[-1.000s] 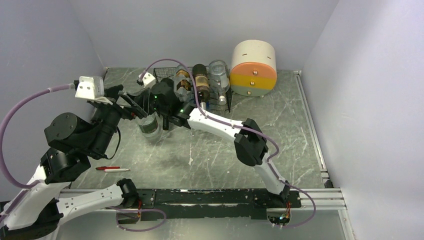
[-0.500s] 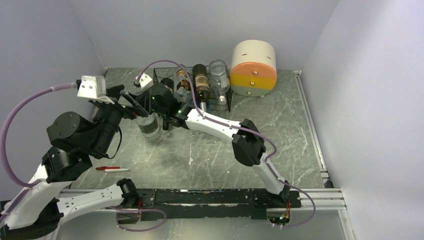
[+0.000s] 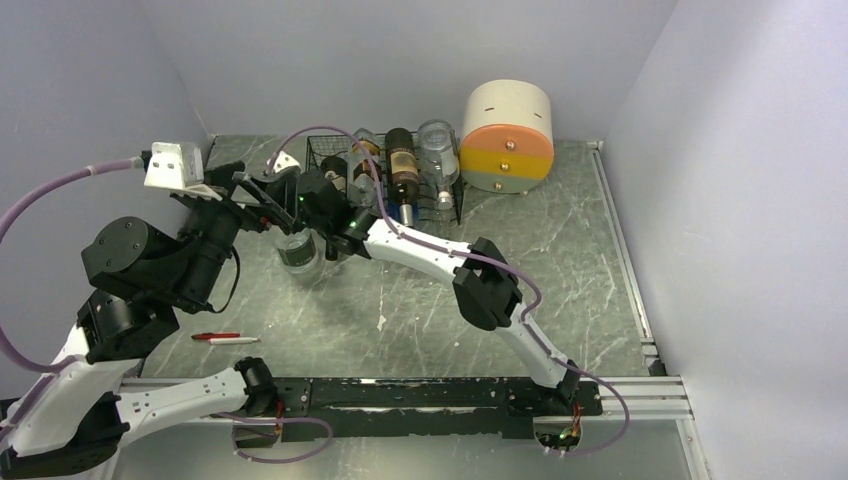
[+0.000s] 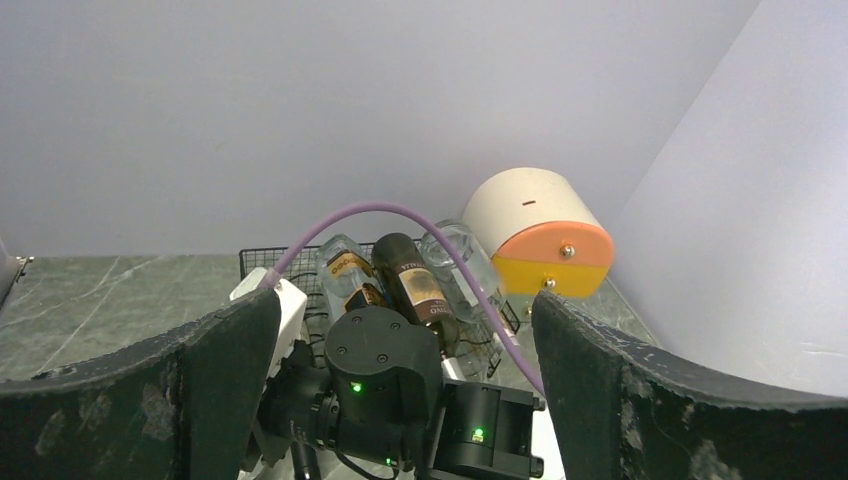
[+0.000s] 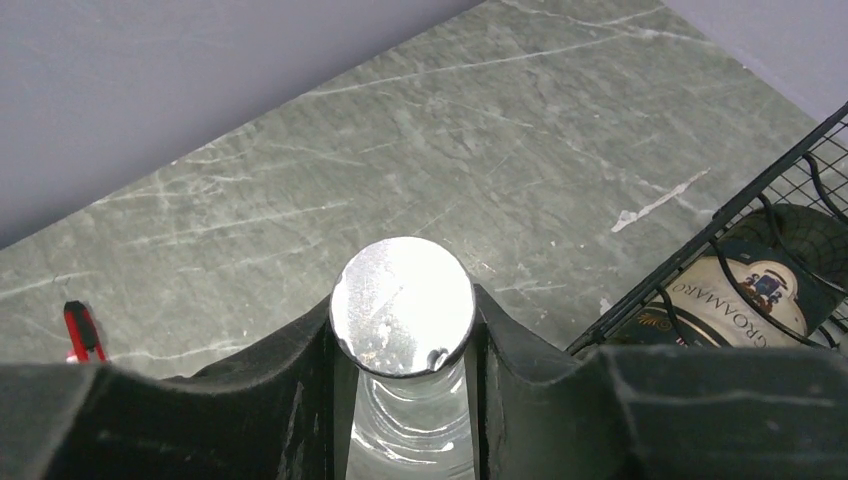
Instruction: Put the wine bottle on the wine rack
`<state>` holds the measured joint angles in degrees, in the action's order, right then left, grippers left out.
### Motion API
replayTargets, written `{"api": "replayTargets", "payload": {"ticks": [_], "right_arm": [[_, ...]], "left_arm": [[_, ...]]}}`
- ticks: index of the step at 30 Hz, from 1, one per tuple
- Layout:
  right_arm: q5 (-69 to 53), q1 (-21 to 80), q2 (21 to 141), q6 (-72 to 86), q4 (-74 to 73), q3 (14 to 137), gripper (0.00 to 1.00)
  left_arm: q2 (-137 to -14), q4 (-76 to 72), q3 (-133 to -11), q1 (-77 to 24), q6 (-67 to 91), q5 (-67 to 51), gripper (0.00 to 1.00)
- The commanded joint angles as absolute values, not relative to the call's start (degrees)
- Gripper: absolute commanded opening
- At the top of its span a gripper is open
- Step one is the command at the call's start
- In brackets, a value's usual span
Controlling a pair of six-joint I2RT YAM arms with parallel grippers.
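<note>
The wine bottle (image 3: 298, 250) is clear glass with a silver cap (image 5: 402, 306), and it sits just in front of the left end of the wine rack (image 3: 450, 207). My right gripper (image 5: 402, 330) is shut on its neck just under the cap, with a black finger (image 5: 290, 380) pressed to each side. The black wire rack (image 5: 700, 250) holds four bottles lying side by side. My left gripper (image 4: 405, 330) stands wide open behind the right wrist and holds nothing; in the top view it (image 3: 255, 195) is left of the bottle.
A round cream, orange and yellow drawer unit (image 3: 507, 135) stands right of the rack against the back wall. A red pen and a white pen (image 3: 225, 338) lie on the table near the left arm. A labelled dark bottle (image 5: 750, 290) lies in the rack's near end.
My right gripper's jaws have closed onto the clear bottle's neck as the arm reached a little further left. The left arm has barely moved, its jaws still wide.
</note>
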<state>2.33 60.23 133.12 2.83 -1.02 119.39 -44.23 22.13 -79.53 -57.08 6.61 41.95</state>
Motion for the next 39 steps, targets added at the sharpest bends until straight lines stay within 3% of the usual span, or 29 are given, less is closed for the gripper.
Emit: {"api": "replayTargets", "payload": {"ticks": [1,3,20,39], "right_arm": [[1.0,60.6,132.2,2.5,0.1,119.0,0.09],[0.9,60.6,130.4,2.4,1.9,116.1,0.0],[6.8,68.5,105.6,5.7,23.8,70.5,0.0],[12.4,69.6,93.6,11.1,36.8,39.6,0.0]], "left_arm": [[-44.7,22.3,-80.7,-57.0,5.9,41.9,0.99],[-44.8,22.4,-80.7,-57.0,6.1,41.8,0.99],[-42.2,18.5,-73.8,-57.1,7.0,41.7,1.0],[-49.4,26.6,-68.8,-57.0,19.4,46.6,1.0]]}}
